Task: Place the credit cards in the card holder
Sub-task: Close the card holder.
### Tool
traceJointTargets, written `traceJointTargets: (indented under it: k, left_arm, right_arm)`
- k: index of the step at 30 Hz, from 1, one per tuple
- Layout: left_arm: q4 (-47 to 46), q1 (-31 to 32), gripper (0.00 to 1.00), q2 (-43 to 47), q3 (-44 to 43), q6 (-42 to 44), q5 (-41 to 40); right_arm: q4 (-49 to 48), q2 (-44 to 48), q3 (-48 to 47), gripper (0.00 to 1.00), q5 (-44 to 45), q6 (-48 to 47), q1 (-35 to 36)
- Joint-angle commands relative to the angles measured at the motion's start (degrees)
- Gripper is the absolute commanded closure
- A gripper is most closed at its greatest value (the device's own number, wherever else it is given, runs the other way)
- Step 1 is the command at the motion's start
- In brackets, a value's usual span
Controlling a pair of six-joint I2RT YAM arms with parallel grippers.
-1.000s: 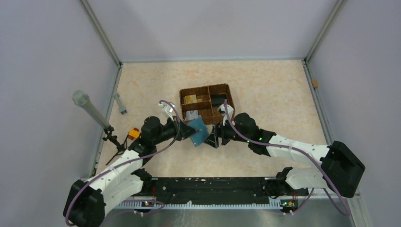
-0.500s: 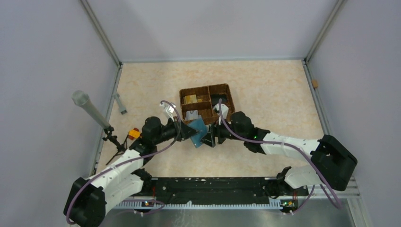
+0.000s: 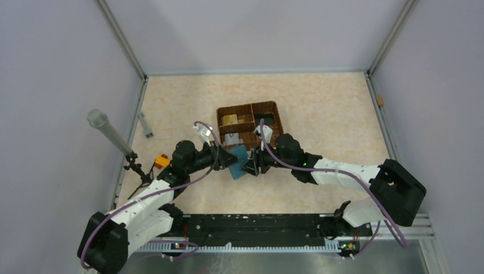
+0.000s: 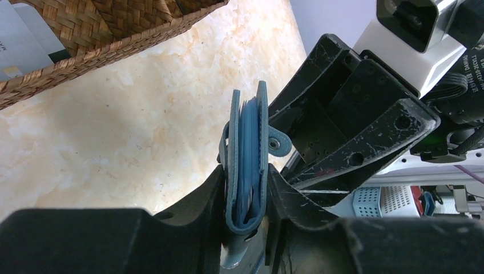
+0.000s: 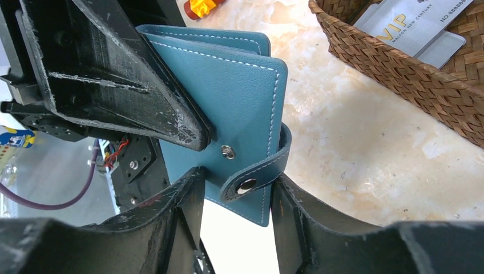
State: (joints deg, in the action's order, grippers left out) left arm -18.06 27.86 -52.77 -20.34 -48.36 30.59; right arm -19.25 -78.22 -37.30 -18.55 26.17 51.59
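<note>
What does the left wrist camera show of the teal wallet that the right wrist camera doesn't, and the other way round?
Left wrist only: the teal folding card holder seen edge-on, clamped in the left gripper, with its lighter blue inner layers showing.
Right wrist only: its flat face with the stud, and a red-and-yellow toy.
Both: the snap strap's tab, the brown wicker basket with a white-grey card in it, and the marbled table.

Bright, even, diffuse light from above, only faint soft shadows on the pale surface (image 3: 325, 108); top view sharp but fine detail small; wrist views crisp mid-frame, the near black fingers (image 4: 188, 220) underexposed, soft, stretched along the lower edge.
</note>
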Motion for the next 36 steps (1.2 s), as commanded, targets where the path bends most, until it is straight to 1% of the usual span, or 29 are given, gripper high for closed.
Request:
traceJointTargets:
  k: [1,3,5,7,9,13,14,16,17,18,20,23,26,30,36]
  left_arm:
    - [-5.7,0.2,0.69,-0.1,0.0,-1.3,0.5]
    - [-5.8,0.2,0.69,-0.3,0.2,-1.6,0.4]
    - [-6.2,0.2,0.69,-0.4,0.3,-1.8,0.5]
    - [-6.6,0.2,0.69,-0.6,0.5,-2.2,0.6]
    - [-7.2,0.2,0.68,-1.0,0.6,-2.5,1.1]
    - [-8.8,0.2,0.69,-2.0,0.9,-3.4,2.0]
    - [-9.1,0.2,0.72,-2.1,1.0,-3.5,2.1]
    - [-9.8,0.1,0.89,-2.2,1.2,-3.7,2.3]
    - [-9.8,0.2,0.94,-2.1,1.3,-3.7,2.2]
    - [-9.5,0.2,0.97,-1.9,1.2,-3.7,1.9]
    - [-8.0,0.2,1.0,-1.3,1.0,-3.1,0.9]
    - [-4.3,0.2,1.0,0.4,0.8,-2.0,-3.0]
    - [0.2,0.2,1.0,1.1,0.2,-1.0,-5.6]
    - [3.0,0.1,1.0,0.5,-0.6,-0.5,-6.6]
    - [3.8,0.2,1.0,-0.8,-1.3,-0.3,-6.4]
  right_arm:
    - [-2.6,-0.8,-3.4,0.58,-1.0,0.1,0.5]
    - [-2.6,-1.1,-3.5,0.64,-0.8,0.5,0.6]
    - [-2.9,-1.3,-3.5,0.65,-0.5,0.9,0.6]
    - [-3.0,-1.4,-3.5,0.65,-0.2,1.1,0.6]
    - [-3.0,-1.5,-3.7,0.61,0.0,1.2,0.5]
    - [-2.9,-1.7,-4.1,0.59,0.5,1.4,0.5]
    - [-2.9,-1.9,-4.2,0.59,0.5,1.4,0.5]
    - [-2.6,-2.0,-4.4,0.57,1.0,1.5,0.5]
    - [-2.3,-1.8,-4.4,0.56,1.5,1.5,0.6]
    - [-1.7,-1.5,-4.3,0.54,2.3,1.3,0.6]
    - [-0.1,0.2,-4.0,0.47,4.2,0.8,0.4]
    - [2.7,3.4,-2.6,0.37,5.6,-0.2,-0.8]
    - [4.9,6.3,-1.2,0.33,5.2,-0.6,-2.9]
    - [6.9,8.5,-0.5,0.33,3.9,-1.3,-4.7]
    - [5.2,6.1,-0.9,0.4,1.6,-1.6,-5.0]
